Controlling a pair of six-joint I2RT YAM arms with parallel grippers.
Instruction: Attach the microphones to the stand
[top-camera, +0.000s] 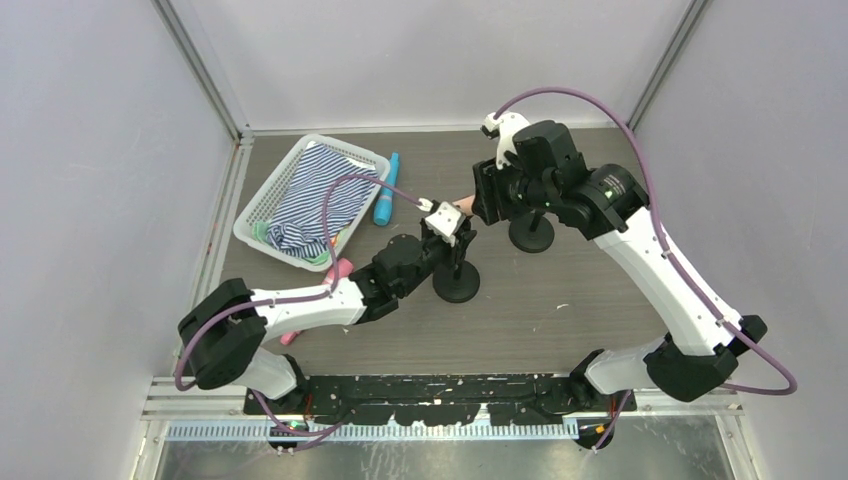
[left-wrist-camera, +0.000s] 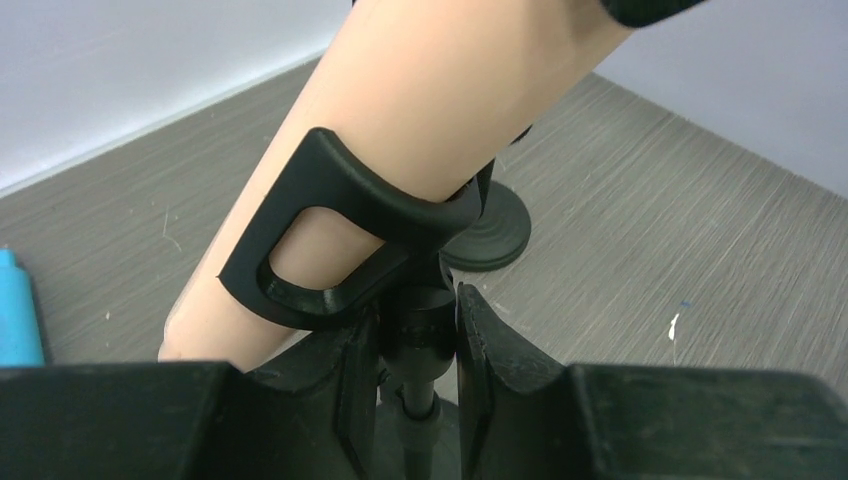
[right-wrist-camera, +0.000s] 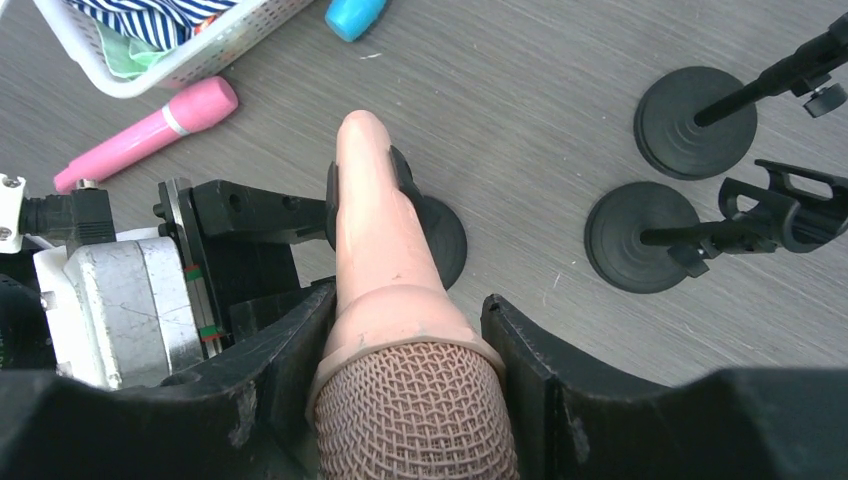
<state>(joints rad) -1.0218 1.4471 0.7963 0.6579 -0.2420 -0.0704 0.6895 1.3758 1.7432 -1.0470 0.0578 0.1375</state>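
The peach-beige microphone (right-wrist-camera: 385, 260) is held by its mesh head in my right gripper (right-wrist-camera: 405, 325), which is shut on it. Its tapering handle passes through the black clip (left-wrist-camera: 340, 215) of the near stand (top-camera: 456, 283). My left gripper (left-wrist-camera: 420, 315) is shut on that stand's stem just under the clip. The pink microphone (right-wrist-camera: 150, 130) lies on the table under the left arm. The blue microphone (top-camera: 386, 190) lies beside the basket. In the top view both grippers meet over the near stand, the right gripper (top-camera: 480, 200) just behind the left gripper (top-camera: 447, 228).
A white basket (top-camera: 262, 200) holding striped cloth sits at the back left. Two more black stands are to the right, one with an empty clip (right-wrist-camera: 790, 205) over its base (right-wrist-camera: 640, 237) and one behind it (right-wrist-camera: 697, 120). Grey walls enclose the table.
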